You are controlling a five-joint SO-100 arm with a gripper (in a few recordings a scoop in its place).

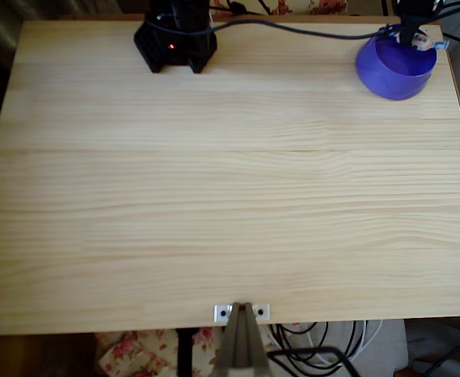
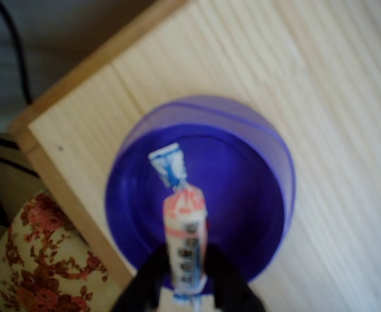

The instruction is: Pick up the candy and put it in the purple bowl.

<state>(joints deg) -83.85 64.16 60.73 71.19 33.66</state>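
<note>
Jaws closed narrow on the candy [image 2: 184, 240], gripping its lower half, black fingers [image 2: 153, 279] on both sides in the wrist view. Wrapped candy, white with red and blue print, long axis running straight away from the jaws, twisted blue-white end pointing up the frame. Held directly above the purple bowl [image 2: 255, 162], candy framed well inside the rim, so release looks like a straight drop with no sideways shift needed. Cannot tell height above the bowl floor; candy looks clear of it, not touching. In the overhead view, bowl [image 1: 393, 75] at the far right corner of the table [image 1: 230, 196], near the edge, with the jaws [image 1: 413, 35] and a bit of wrapper over its back rim. Judged near the end: only letting go left. Finger roots cut off at frame bottom, wrist view blurry, print unreadable. Black arm base [image 1: 175, 43] at top, well apart from the bowl.
</note>
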